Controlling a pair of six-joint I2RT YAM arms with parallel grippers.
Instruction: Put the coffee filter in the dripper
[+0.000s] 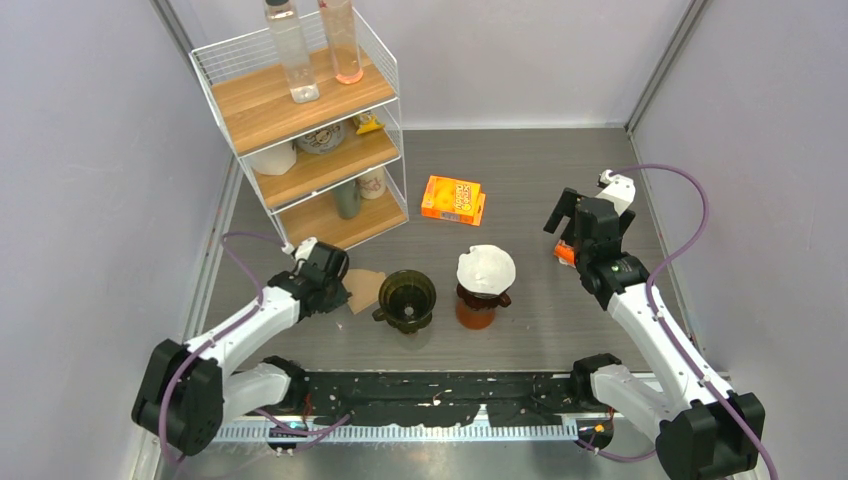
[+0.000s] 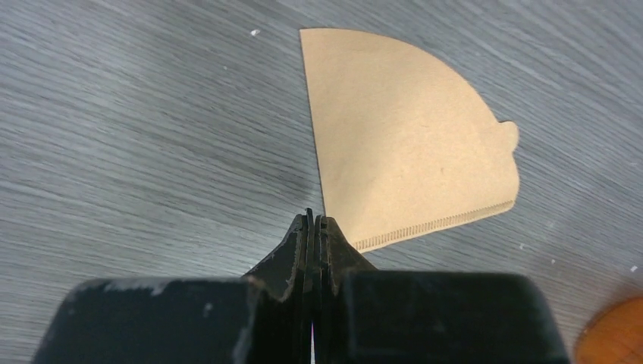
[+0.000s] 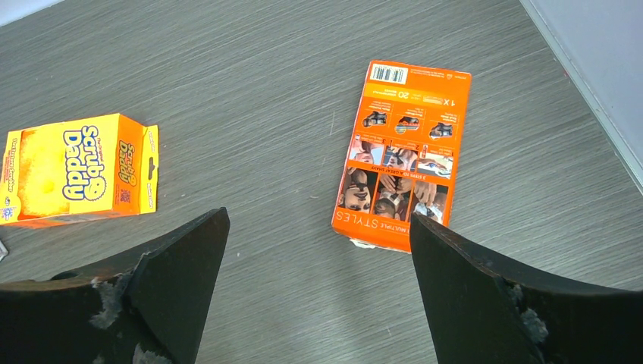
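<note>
Coffee filter [image 2: 409, 136] is lying on table [image 2: 114, 152] just beside dripper [image 1: 407, 298]. Left gripper [image 2: 312, 221] is sitting closed at its corner, hold unclear. Thin paper is risking slipping free. Right gripper [image 3: 318, 220] is hanging open, empty.

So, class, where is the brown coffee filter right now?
The brown coffee filter lies flat, left of centre in the top view, between the left gripper and the dark dripper.
</note>
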